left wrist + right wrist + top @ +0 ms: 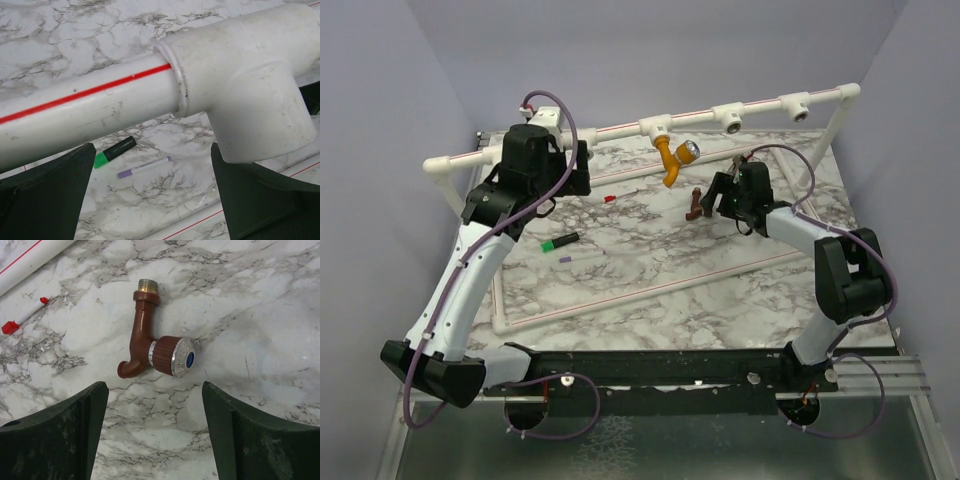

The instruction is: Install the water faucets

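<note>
- Brown faucet (pixel 142 335) is seen lying on its side on the marble worktop (pixel 650 270), threaded end pointing away from the right wrist camera, spout curled towards it, knob with a blue centre at its right.
- Right pincer (pixel 154 390) is closing just short of that faucet; the faucet is framed by the two fingers but touched by neither, and nothing is gripped.
- Orange faucet (pixel 670 160) with silver knob (pixel 689 152) is seen hanging below a T-fitting on the rear white pipe (pixel 90 110), spout downward; whether it is fully screwed in cannot be told.
- Left pincer (pixel 150 150) is spread fully open up against the red-striped pipe, beside another T-fitting (pixel 250 85); the pipe runs across the gap beyond the fingertips and nothing is clamped.
- Green marker (pixel 115 151) and purple pen (pixel 145 167) are lying near each other on the worktop below the left pincer.
- Red-capped pen (pixel 22 319) is lying to the left of the brown faucet, well apart from it.
</note>
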Tool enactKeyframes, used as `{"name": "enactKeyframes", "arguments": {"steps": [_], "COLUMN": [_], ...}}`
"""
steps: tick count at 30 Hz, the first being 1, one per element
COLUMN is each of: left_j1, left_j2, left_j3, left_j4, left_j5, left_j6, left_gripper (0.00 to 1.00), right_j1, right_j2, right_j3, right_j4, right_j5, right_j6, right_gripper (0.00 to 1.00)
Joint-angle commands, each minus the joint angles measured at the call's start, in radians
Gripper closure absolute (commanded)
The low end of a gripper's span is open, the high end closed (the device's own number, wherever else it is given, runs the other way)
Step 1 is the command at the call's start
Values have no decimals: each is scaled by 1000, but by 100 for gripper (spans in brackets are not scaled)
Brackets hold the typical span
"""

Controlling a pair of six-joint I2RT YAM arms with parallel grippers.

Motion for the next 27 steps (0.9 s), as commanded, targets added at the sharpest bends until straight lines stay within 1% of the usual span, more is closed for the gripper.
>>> {"name": "enactKeyframes", "arguments": {"steps": [1, 4, 8, 14, 16, 20, 27], "left_j1": [60, 82, 106, 110, 110, 110, 110], "left_j2": [1, -10, -29, -66, -81, -110, -157], "left_j3": [39, 43, 44, 47, 44, 42, 14], "left_j4": [-6, -12, -14, -26, -25, -18, -9], "left_j5": [-57, -55, -23, 34, 86, 238, 370], "left_j6": [-35, -47, -68, -69, -67, -58, -34], "left_gripper": [1, 1, 1, 1, 1, 1, 1], "right_j1": [9, 15, 26, 45, 55, 69, 89], "right_j2": [60, 110, 186, 285, 321, 375, 432], "right_j3": [75, 123, 216, 325, 353, 395, 427], "right_j4": [26, 26, 10, -19, -29, -57, -91], "right_j5": [54, 107, 130, 145, 150, 172, 187], "right_j6": [-24, -40, -66, -96, -102, -110, -122], "right_gripper": [20, 21, 23, 28, 29, 32, 38]}}
